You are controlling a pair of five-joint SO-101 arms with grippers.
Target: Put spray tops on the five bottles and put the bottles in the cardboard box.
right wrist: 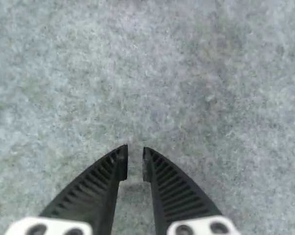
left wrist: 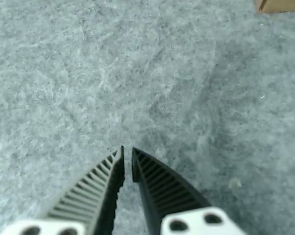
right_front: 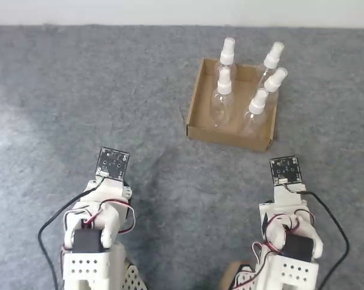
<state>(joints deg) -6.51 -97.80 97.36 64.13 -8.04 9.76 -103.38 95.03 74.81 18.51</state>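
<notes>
A grey carpet [right_front: 79,90] is covering the whole table, its nap looking fuzzy and uneven in both wrist views. A pale wall [right_front: 170,11] is running along the far edge of the table.

The cardboard box [right_front: 196,103] is sitting on the far half of the carpet, to the right of the middle and well ahead of both arms. Five clear bottles [right_front: 221,99] are standing inside it, two on its left side and three on its right, and each one is wearing a white spray top [right_front: 228,51]. One corner of the box [left wrist: 280,5] is showing at the edge of the left wrist view.

The left arm [right_front: 100,223] and the right arm [right_front: 288,229] are sitting folded at the near edge of the table, well apart from each other, with black cables [right_front: 49,235] looping beside them.

The left gripper [left wrist: 127,152] is hanging over bare carpet with its ribbed black fingers [left wrist: 157,181] drawn almost together, leaving a thin slit at the tips, and it is holding nothing. The right gripper [right wrist: 135,152] is likewise hanging over bare carpet, its fingers [right wrist: 172,191] nearly closed with a slightly wider slit at the tips, and it is gripping nothing either.
</notes>
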